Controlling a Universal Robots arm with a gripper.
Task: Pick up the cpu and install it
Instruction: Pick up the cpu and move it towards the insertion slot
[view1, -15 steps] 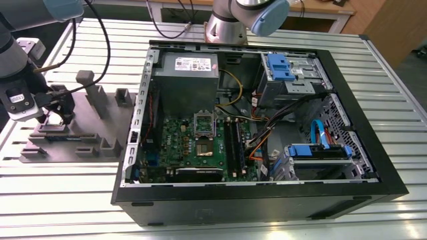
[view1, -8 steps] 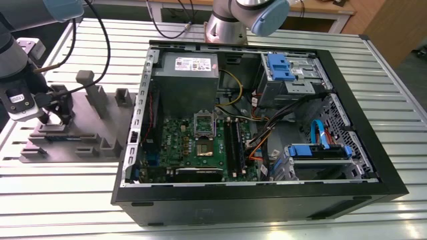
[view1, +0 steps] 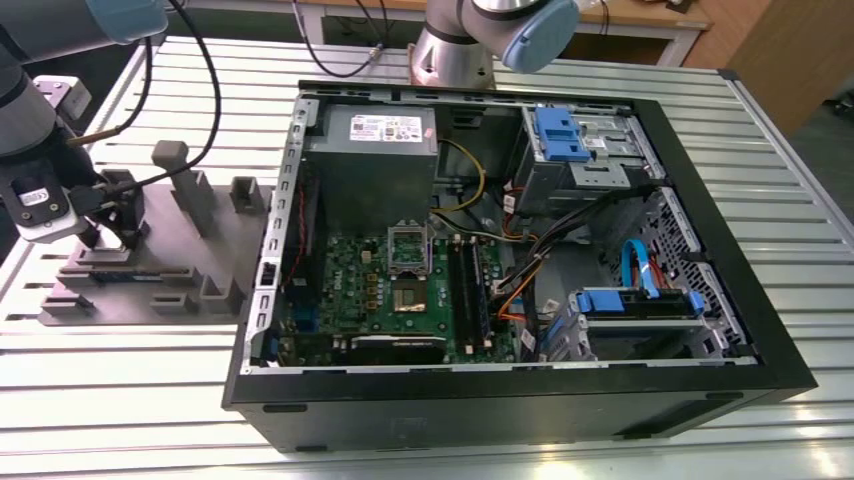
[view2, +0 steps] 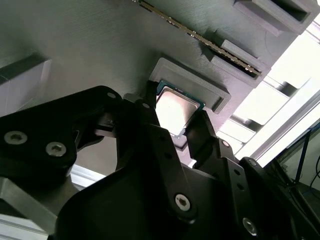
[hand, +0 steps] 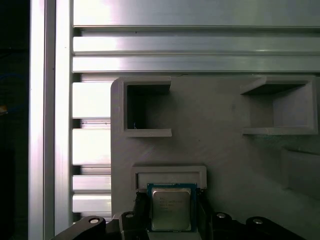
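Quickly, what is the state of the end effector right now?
End effector: closed on the cpu, which sits in its pocket on the grey fixture.

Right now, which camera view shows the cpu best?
The first wrist view: the cpu faces the camera squarely, metal top plain. The second wrist view shows it slanted, partly behind the gripper. In the exterior view it is too small to tell.
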